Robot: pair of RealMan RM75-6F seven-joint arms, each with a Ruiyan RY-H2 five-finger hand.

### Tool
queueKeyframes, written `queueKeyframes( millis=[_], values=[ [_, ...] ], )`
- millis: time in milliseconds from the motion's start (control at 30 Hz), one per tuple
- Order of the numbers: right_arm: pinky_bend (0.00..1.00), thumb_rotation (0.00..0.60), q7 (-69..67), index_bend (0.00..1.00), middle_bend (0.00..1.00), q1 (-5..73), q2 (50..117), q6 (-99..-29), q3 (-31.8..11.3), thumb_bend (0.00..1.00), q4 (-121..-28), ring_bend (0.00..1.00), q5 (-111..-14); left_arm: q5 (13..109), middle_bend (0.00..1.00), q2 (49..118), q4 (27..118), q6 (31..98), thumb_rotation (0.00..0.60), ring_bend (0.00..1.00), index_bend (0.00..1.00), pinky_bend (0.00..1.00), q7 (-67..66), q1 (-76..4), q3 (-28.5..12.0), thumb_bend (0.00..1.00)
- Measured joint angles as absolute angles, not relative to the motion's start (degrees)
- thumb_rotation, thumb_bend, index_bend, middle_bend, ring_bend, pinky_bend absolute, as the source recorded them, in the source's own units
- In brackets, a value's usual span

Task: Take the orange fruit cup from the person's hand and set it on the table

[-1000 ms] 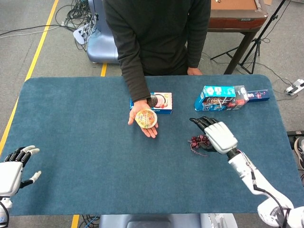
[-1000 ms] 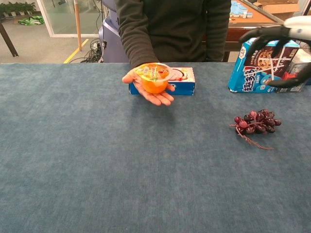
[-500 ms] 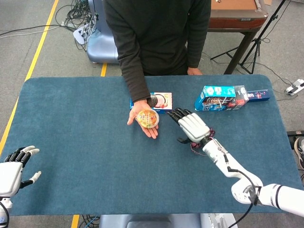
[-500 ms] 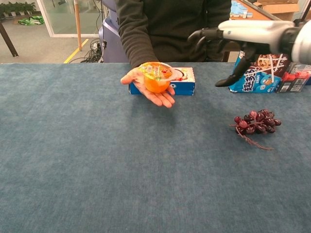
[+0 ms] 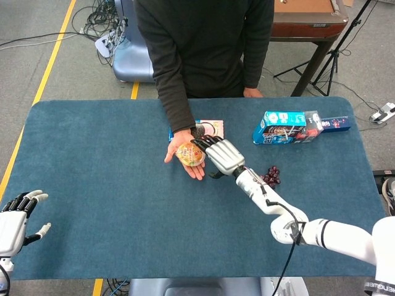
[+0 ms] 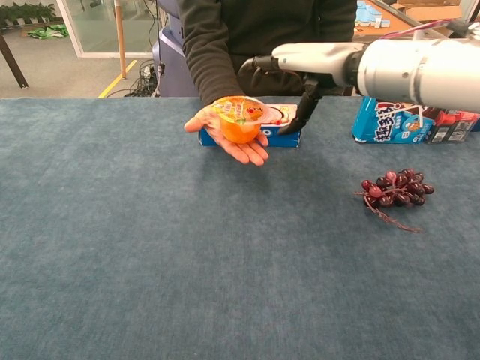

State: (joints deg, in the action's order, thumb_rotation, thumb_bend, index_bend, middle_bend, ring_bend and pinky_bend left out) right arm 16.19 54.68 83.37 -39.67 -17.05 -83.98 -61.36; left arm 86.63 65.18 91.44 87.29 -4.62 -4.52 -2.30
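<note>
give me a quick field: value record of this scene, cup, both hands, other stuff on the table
fruit cup: orange fruit cup rests on the person's hand, palm up above the table
right hand: right hand open, fingers spread beside the cup, not gripping it
left hand: left hand open, at the table's near left edge, holding nothing
other items: grapes; blue box behind the cup; blue carton at far right
</note>
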Motion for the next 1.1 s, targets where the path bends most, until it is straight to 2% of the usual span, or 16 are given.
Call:
queueKeyframes(
  millis=[567, 933, 1100],
  values=[
    [0.18, 0.6, 16.02, 0.05, 0.14, 64.6, 90.6, -33.66, -17.58, 0.17, -71.69, 0.07, -55.17, 85.79, 0.22, 64.77, 91.37, 87.11, 0.6, 0.18, 0.28, 0.25, -4.75, -4.19, -2.43, 0.2],
    [0.18, 0.6, 16.16, 0.05, 0.22, 68.86, 93.08, -31.31, -16.42, 0.17, -67.43, 0.08, -51.86, 85.58, 0.22, 64.79, 91.12, 87.11, 0.6, 0.18, 0.27, 0.25, -4.59, -3.98, -2.44, 0.2],
    [0.18, 0.6, 16.07, 0.1, 0.25, 69.29, 93.66, -31.4, -15.46, 0.17, -66.22, 0.11, -51.25, 85.38, 0.22, 64.73, 90.96, 87.13, 0.6, 0.18, 0.27, 0.25, -4.35, -3.84, -2.45, 0.2]
  ],
)
